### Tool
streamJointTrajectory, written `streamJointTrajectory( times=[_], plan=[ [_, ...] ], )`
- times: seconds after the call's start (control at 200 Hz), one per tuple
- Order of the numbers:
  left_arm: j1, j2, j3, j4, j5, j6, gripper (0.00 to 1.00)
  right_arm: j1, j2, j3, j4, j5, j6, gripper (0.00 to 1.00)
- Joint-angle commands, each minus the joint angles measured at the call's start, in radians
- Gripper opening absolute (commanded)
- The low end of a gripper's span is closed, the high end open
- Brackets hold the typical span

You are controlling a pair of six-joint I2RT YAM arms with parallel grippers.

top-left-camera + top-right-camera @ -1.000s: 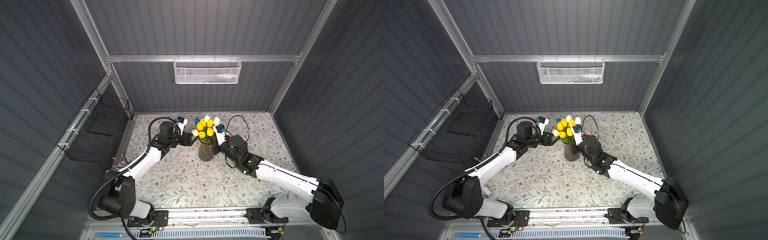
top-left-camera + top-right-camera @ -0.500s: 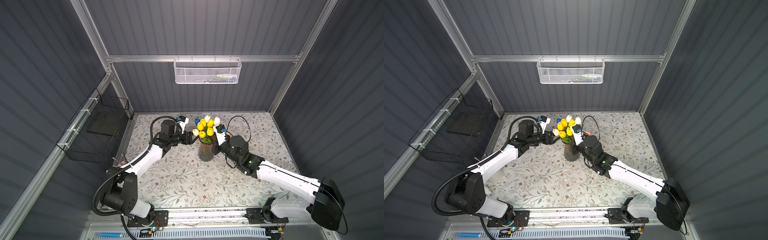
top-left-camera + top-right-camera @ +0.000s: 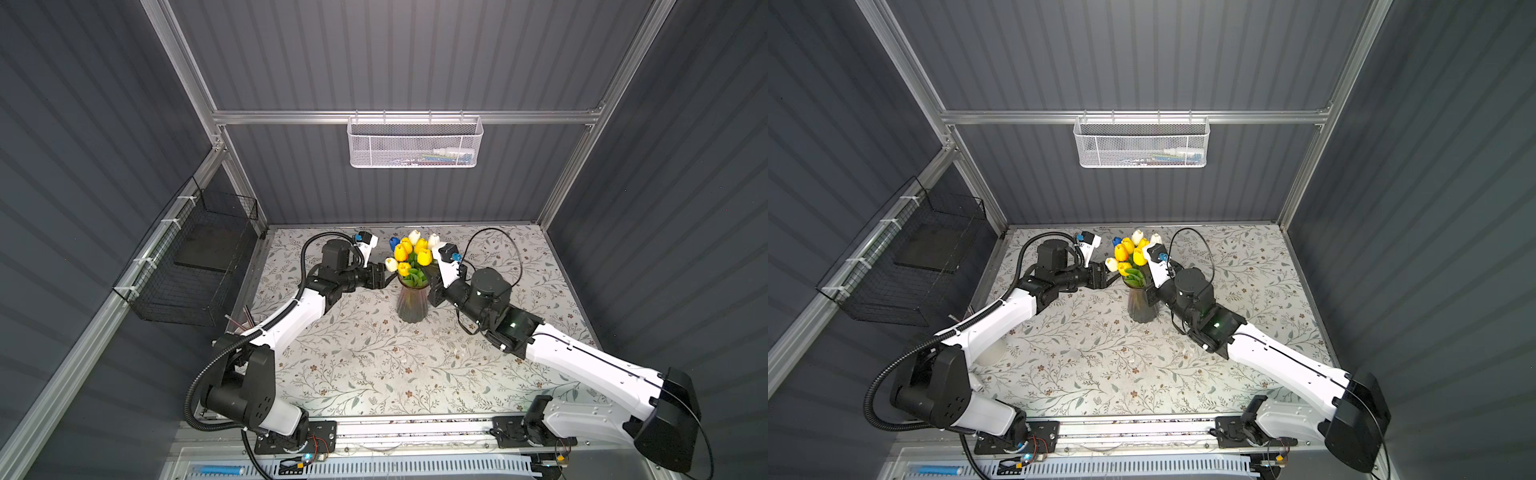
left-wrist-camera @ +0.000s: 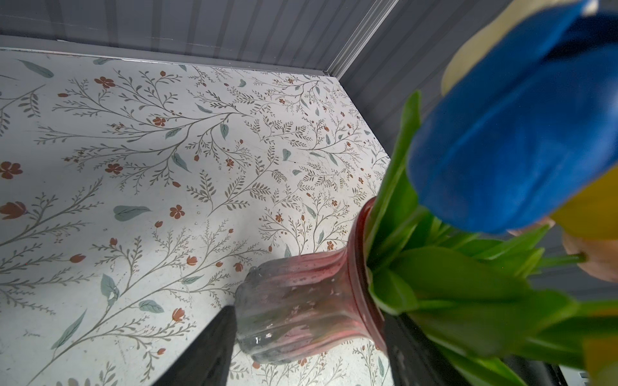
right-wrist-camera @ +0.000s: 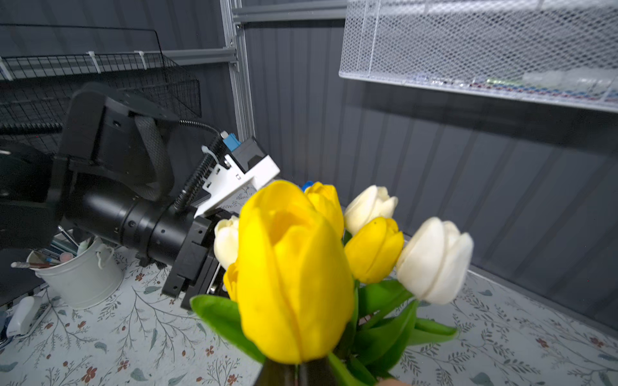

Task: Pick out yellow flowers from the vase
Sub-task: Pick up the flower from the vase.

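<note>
Yellow flowers (image 3: 401, 252) stand in the vase (image 3: 411, 305) your left gripper (image 3: 386, 277) clamps, while your right gripper (image 3: 433, 286) is clenched just beside its neck.

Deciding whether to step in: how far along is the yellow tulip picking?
Done: nothing; no tulip lies on the table, and about five yellow tulips stand in the vase. In hand: left gripper clamps the vase; right gripper looks closed on one yellow stem. To do: lift out every yellow tulip.

Scanning for lettering now: no labels, nothing legible on the vase (image 3: 412, 305), the white mesh basket (image 3: 413, 143) or the floral tabletop (image 3: 374, 365).
</note>
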Motion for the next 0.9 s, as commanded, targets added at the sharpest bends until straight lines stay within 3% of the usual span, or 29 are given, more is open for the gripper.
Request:
streamJointTrajectory(
  times=[0.0,0.896],
  plan=[
    [-0.01,0.017,0.017,-0.058,-0.009,0.021,0.71,0.008,-0.04,0.047,-0.025,-0.017,-0.023,0.02],
    [-0.01,0.017,0.015,-0.063,-0.067,0.027,0.71,0.009,-0.298,0.24,-0.266,-0.119,-0.042,0.01]
  ],
)
